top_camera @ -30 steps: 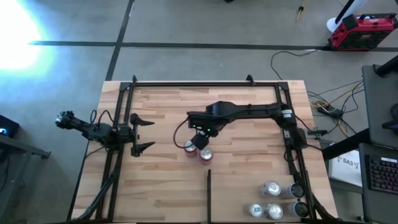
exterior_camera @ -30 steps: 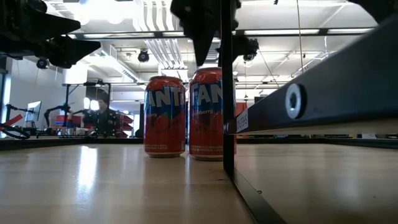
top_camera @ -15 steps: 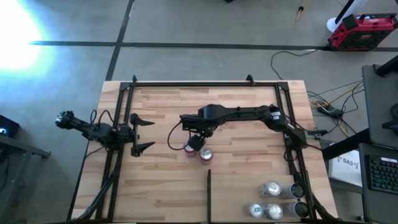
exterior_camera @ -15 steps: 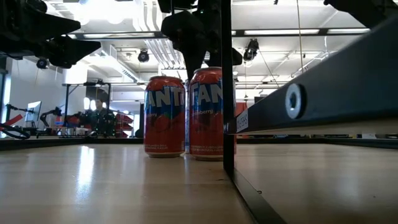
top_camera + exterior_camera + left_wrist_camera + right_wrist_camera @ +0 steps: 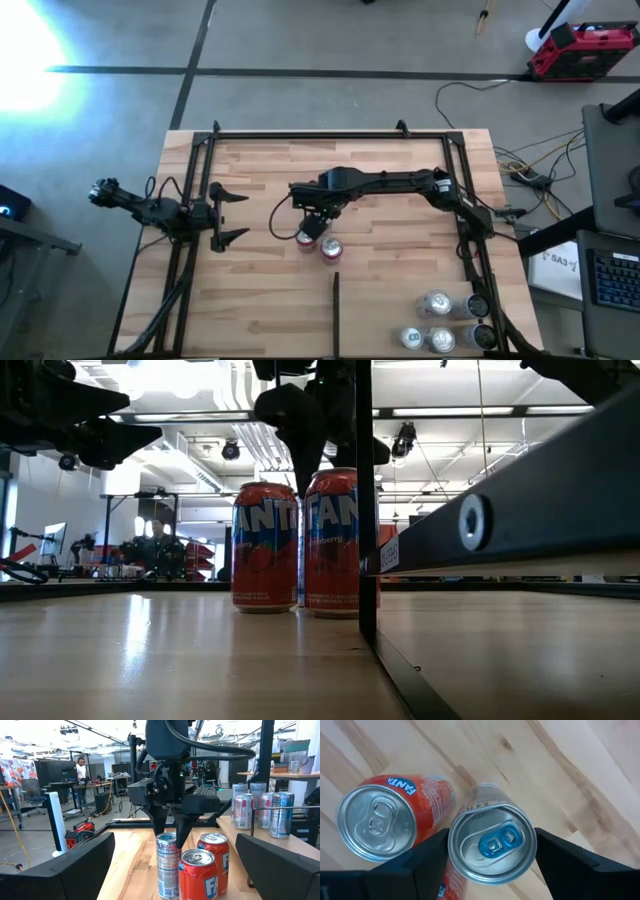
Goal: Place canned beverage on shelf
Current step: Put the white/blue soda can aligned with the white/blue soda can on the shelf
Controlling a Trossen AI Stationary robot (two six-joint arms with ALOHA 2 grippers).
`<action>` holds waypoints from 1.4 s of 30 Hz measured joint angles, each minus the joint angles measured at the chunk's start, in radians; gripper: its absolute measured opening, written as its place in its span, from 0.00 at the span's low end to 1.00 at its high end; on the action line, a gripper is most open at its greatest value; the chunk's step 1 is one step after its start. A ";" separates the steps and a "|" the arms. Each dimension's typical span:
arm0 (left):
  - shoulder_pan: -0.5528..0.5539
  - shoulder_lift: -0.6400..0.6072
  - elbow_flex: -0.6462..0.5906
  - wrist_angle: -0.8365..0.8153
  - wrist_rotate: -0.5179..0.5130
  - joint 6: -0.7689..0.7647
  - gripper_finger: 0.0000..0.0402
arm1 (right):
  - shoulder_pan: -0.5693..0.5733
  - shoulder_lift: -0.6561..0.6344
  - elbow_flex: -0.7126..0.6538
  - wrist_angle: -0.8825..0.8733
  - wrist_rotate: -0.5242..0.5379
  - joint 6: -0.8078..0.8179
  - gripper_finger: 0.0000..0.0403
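A silver can with a blue tab (image 5: 492, 845) stands upright beside two red Fanta cans (image 5: 199, 872) (image 5: 215, 852) at the middle of the wooden shelf board (image 5: 400, 270). My right gripper (image 5: 312, 226) is above it, pointing down, shut on its top. In the high view the gripper hides the silver can. The red cans (image 5: 265, 545) (image 5: 335, 540) stand on their bases. My left gripper (image 5: 228, 215) waits open at the board's left side, touching nothing. My right gripper pinches the silver can's upper wall just below the rim (image 5: 167, 840) between its two fingers (image 5: 427, 855), one on each side. The fingers come from above, pointing steeply down. The can is upright; a red can hides its foot, so I cannot tell if it rests on the board.
Several silver cans (image 5: 435, 305) stand at the board's near right corner. A thin dark divider strip (image 5: 336, 310) runs from the near edge toward the red cans. Black frame tubes (image 5: 300, 133) border the board. Bare wood lies left of the cans.
My right gripper has gone a little toward the table's left edge and down, still shut on the silver can, and has then kept still. The two red cans have stayed where they were.
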 joint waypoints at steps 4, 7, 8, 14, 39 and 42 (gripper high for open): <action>0.000 0.000 0.000 0.000 0.000 0.000 1.00 | 0.000 0.000 0.000 0.000 -0.005 0.038 0.61; 0.000 0.000 0.000 0.000 0.000 0.000 1.00 | 0.000 0.000 0.000 0.001 -0.008 0.058 0.58; 0.000 0.000 0.000 0.000 0.000 0.000 1.00 | 0.000 0.000 0.000 0.002 -0.007 0.069 0.58; 0.000 0.000 0.000 0.000 0.000 0.000 1.00 | 0.000 0.000 0.000 -0.035 -0.005 0.256 0.58; 0.000 0.001 0.000 0.000 0.000 0.000 1.00 | 0.045 -0.175 -0.186 -0.243 -0.086 1.257 0.59; 0.000 0.001 0.000 0.000 0.000 0.000 1.00 | 0.071 -0.224 -0.233 -0.243 -0.079 1.306 0.58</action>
